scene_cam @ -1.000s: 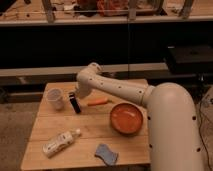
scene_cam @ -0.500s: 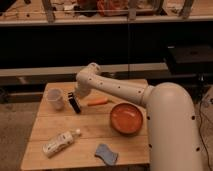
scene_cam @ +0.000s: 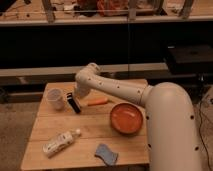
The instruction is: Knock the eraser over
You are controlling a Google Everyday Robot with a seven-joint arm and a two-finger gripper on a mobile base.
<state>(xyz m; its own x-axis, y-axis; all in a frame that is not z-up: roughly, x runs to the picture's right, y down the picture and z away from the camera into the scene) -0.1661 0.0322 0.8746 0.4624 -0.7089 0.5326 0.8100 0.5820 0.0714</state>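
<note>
The eraser [scene_cam: 74, 104] is a small black block on the wooden table [scene_cam: 90, 131], just right of the clear plastic cup [scene_cam: 55, 98]. It leans, with its top tipped toward the left. My gripper [scene_cam: 76, 95] hangs from the white arm [scene_cam: 117, 89] right at the eraser's upper end, touching it or nearly so. The gripper's dark tip merges with the eraser.
An orange carrot [scene_cam: 98, 102] lies right of the eraser. An orange-red bowl [scene_cam: 126, 118] sits at the right. A white bottle [scene_cam: 60, 142] lies on its side at the front left. A blue-grey sponge [scene_cam: 106, 154] lies near the front edge. Dark shelving stands behind the table.
The gripper has stayed at the eraser. The eraser is still leaning.
</note>
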